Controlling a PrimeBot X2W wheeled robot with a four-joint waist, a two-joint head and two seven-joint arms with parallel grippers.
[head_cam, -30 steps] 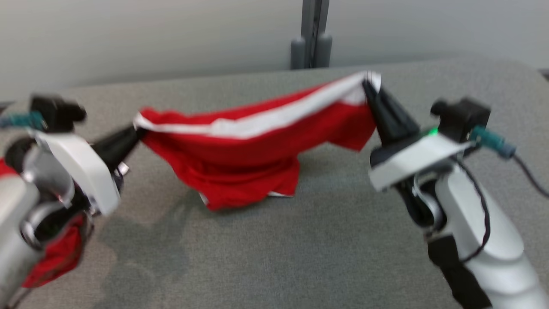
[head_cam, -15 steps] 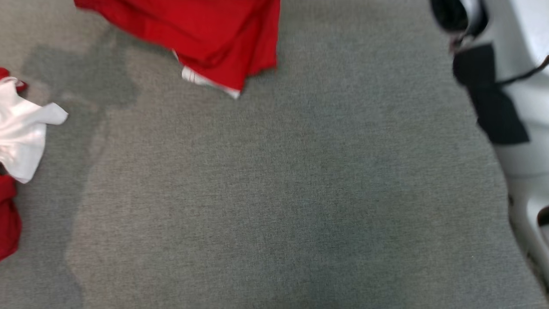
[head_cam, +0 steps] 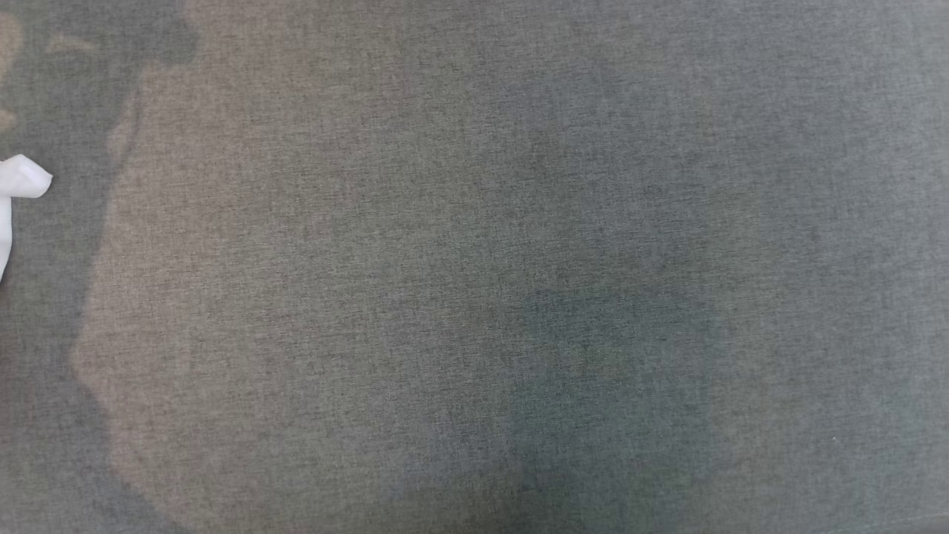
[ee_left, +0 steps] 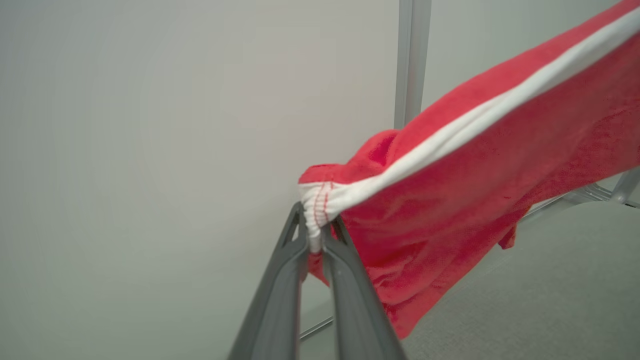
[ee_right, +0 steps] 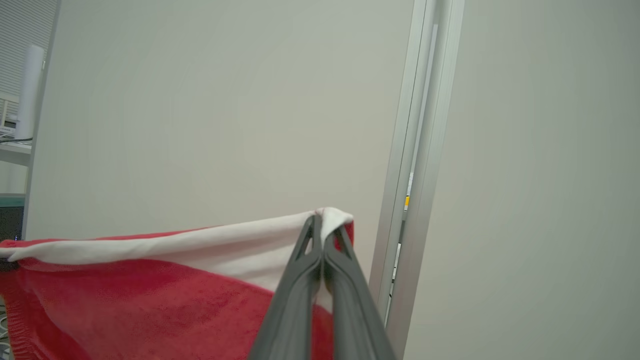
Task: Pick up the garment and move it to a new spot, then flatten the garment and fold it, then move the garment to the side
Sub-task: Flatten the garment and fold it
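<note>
One garment (ee_left: 475, 190) stretched lengthwise; left claw (ee_left: 316, 222) and right claw (ee_right: 326, 225) clench its ends.

Grey fabric table (head_cam: 474, 297) — pale wall (ee_left: 150, 125).

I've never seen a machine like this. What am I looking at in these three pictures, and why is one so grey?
It is a wheeled robot with two arms, and each picture comes from a camera on it. The grey picture is from its head, looking down at the grey fabric surface; a scrap of white cloth pokes in at the left edge. The other two come from cameras on the wrists, looking along each arm's dark fingers. In the left wrist picture the left jaws are shut on one end of the white band of a red garment; in the right wrist picture the right jaws pinch the band's other end. So the garment hangs stretched between the two arms.
</note>
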